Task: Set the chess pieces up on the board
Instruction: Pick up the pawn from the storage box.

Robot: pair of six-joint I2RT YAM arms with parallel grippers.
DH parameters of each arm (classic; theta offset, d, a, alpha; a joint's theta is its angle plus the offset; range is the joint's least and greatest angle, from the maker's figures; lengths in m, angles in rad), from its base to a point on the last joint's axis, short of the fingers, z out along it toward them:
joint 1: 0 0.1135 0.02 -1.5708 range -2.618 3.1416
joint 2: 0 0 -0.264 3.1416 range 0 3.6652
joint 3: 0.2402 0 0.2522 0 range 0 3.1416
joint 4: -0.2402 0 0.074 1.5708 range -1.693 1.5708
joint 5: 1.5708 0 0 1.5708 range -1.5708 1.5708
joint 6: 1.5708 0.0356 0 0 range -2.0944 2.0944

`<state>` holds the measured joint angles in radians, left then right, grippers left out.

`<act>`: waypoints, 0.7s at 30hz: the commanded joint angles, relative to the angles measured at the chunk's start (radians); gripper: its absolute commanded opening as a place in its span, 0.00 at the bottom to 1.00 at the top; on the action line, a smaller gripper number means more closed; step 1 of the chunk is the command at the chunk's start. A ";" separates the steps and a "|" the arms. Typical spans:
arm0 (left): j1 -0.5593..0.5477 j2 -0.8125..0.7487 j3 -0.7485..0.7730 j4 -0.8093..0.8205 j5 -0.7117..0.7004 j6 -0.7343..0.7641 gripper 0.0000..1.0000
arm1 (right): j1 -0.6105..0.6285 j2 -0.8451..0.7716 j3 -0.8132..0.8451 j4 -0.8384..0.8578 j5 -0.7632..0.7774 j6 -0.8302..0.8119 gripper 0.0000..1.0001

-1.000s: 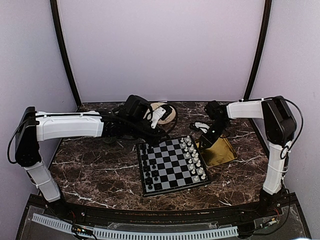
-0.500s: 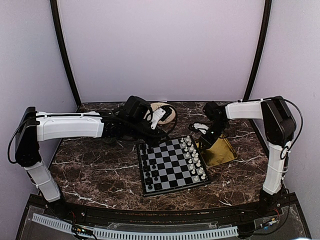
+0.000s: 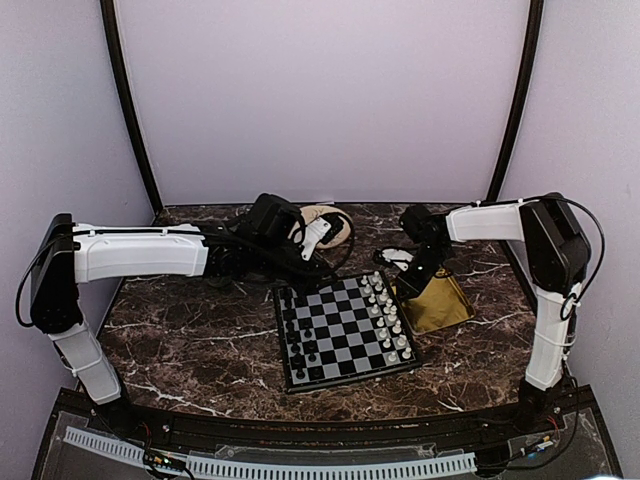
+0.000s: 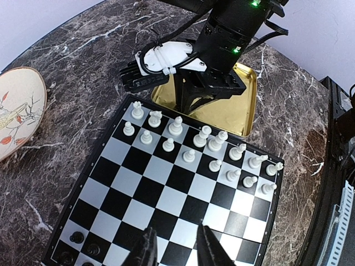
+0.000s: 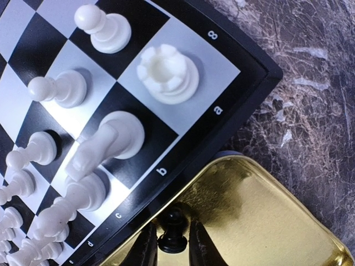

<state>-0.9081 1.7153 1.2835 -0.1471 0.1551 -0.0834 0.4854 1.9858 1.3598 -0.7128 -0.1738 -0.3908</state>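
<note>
Right wrist view, right gripper (image 5: 172,238) closing around a black pawn (image 5: 173,224) over the yellow tray (image 5: 266,221) at bottom centre, board (image 5: 191,141) upper left, left gripper (image 4: 173,233) slightly spread above the board.

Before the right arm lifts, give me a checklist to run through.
1. Small black pawn between the right tool's fingers: ok.
2. Pawn lifted clear of the shiny yellow metal tray: cannot tell.
3. Left tool open and empty: ok.
4. White pieces upright on the black-and-white checkered board: ok.
5. Free square on the black side: cannot tell.
</note>
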 commanded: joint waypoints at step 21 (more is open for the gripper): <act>-0.006 0.009 -0.012 0.030 -0.007 -0.002 0.27 | -0.046 -0.168 -0.074 0.008 -0.047 -0.019 0.15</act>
<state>-0.9081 1.7218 1.2797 -0.1452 0.1486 -0.0830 0.4770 1.9114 1.2850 -0.6842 -0.1459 -0.4065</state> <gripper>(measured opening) 0.265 0.155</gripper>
